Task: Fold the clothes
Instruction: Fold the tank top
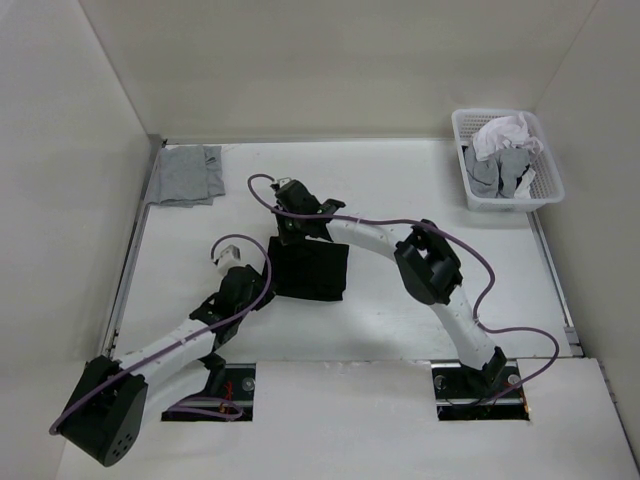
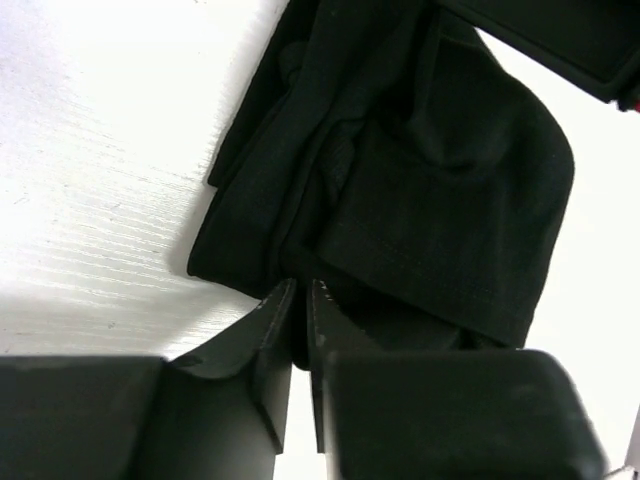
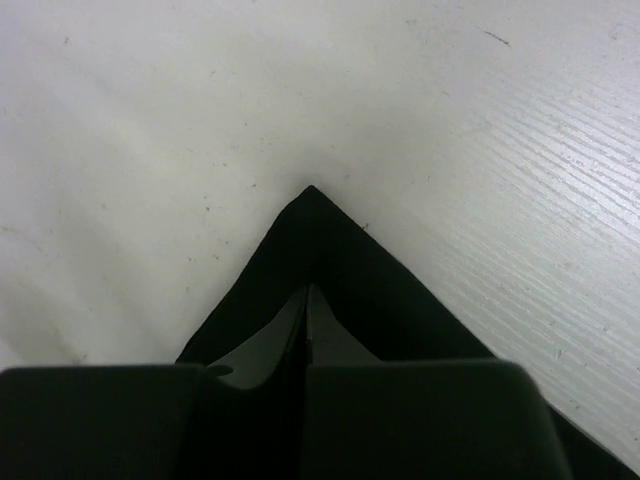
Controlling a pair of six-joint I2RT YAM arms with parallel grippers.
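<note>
The clothes (image 1: pixel 312 270) are a black top lying as a folded, roughly square bundle in the middle of the white table. My left gripper (image 1: pixel 266 288) is at the bundle's near left edge. In the left wrist view its jaws (image 2: pixel 301 292) are pressed together on a lip of the black fabric (image 2: pixel 420 190). My right gripper (image 1: pixel 297 232) is at the far edge. In the right wrist view it (image 3: pixel 308 292) is shut on a pointed corner of the clothes (image 3: pixel 330 250), which sticks out past the fingertips onto the table.
A light grey garment (image 1: pixel 185 175) lies flat at the back left corner. A white basket (image 1: pixel 515 204) with white and grey clothes (image 1: pixel 505 150) stands at the back right. Walls close off the left, the back and the right. Purple cables trail along both arms.
</note>
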